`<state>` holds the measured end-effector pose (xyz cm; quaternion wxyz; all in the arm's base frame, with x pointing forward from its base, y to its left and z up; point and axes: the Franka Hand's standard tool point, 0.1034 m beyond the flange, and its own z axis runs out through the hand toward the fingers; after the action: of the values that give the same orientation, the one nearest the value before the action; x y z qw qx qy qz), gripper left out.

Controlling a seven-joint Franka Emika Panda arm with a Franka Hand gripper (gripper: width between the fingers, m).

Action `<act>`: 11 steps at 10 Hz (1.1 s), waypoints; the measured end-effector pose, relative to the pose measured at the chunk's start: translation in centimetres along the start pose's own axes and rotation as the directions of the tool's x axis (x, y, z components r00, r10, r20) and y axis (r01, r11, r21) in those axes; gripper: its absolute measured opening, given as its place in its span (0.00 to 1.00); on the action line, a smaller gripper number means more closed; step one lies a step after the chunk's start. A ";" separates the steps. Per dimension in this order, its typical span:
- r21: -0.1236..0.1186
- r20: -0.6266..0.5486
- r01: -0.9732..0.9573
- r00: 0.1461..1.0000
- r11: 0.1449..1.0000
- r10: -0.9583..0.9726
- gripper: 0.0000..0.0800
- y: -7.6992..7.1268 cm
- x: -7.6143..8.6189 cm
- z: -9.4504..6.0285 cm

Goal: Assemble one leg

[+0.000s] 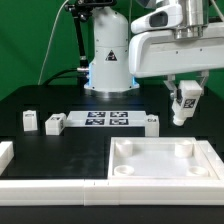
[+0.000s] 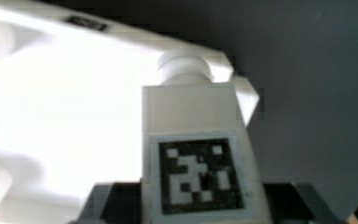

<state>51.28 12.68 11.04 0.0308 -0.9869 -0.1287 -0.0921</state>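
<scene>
My gripper (image 1: 184, 92) is shut on a white leg (image 1: 184, 103) with a black-and-white tag, and holds it upright in the air above the far right part of the large white tray (image 1: 165, 160). In the wrist view the leg (image 2: 197, 150) fills the middle, its tag facing the camera, its far end pointing at a round corner boss of the tray (image 2: 60, 105). The dark fingers (image 2: 114, 200) sit against both sides of the leg. Three more legs lie on the black table: two at the exterior view's left (image 1: 29, 120) (image 1: 54, 123) and one by the marker board (image 1: 151, 122).
The marker board (image 1: 108, 119) lies flat in front of the arm's white base (image 1: 107, 60). A white rail (image 1: 50, 190) runs along the table's front edge, with a white piece (image 1: 5, 153) at the exterior view's far left.
</scene>
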 end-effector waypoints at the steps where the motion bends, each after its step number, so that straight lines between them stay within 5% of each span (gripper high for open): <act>1: 0.000 0.001 0.000 1.000 1.000 0.000 0.36 0.0 0.0 0.0; 4: 0.000 -0.004 0.015 1.000 1.000 -0.015 0.36 0.1 0.4 0.0; 7: -0.001 -0.066 0.011 0.998 1.000 -0.011 0.36 2.3 5.5 1.0; 11: 0.006 -0.063 0.005 0.998 1.000 -0.004 0.36 3.1 8.5 1.8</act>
<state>60.49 11.93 10.77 0.0374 -0.9831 -0.1303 -0.1228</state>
